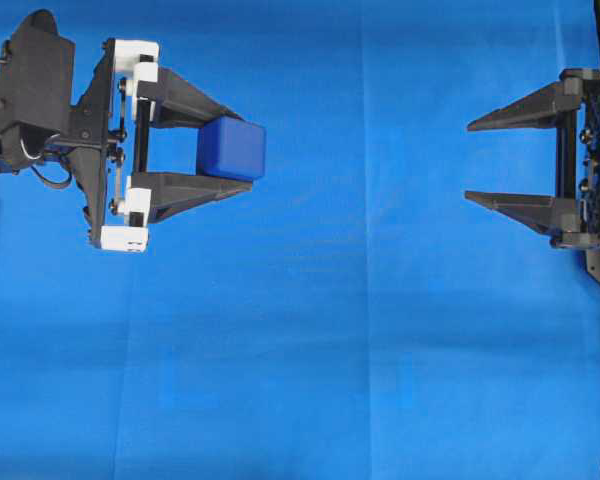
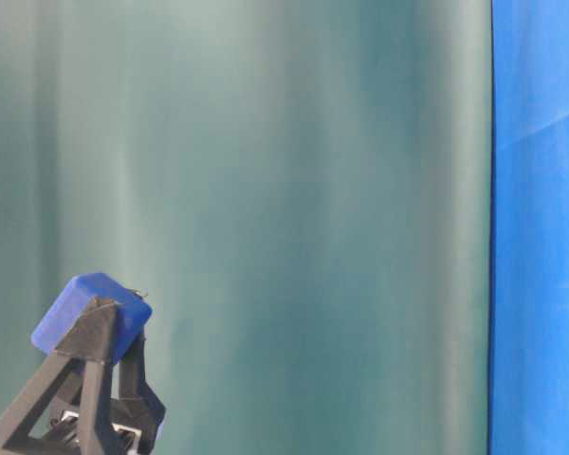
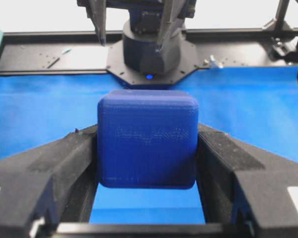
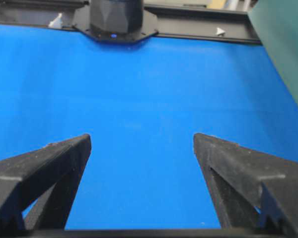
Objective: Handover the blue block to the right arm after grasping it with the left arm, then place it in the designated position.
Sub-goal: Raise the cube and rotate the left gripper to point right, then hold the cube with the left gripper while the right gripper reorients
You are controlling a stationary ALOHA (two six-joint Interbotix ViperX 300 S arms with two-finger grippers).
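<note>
1. Left gripper (image 1: 242, 158) clamped on blue block (image 1: 232, 148), block near the fingertips, left side of the blue cloth (image 1: 360, 350).
2. Right gripper (image 1: 468, 162) fingers wide apart, nothing between them, far right, pointing at the left gripper.

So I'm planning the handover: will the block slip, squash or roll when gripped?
The block looks rigid: its faces stay flat between the left gripper fingers. Flat sides suggest it won't roll. Its rounded edges and tip-only hold, tilted in the table-level view, hint it might pivot or slip.
</note>
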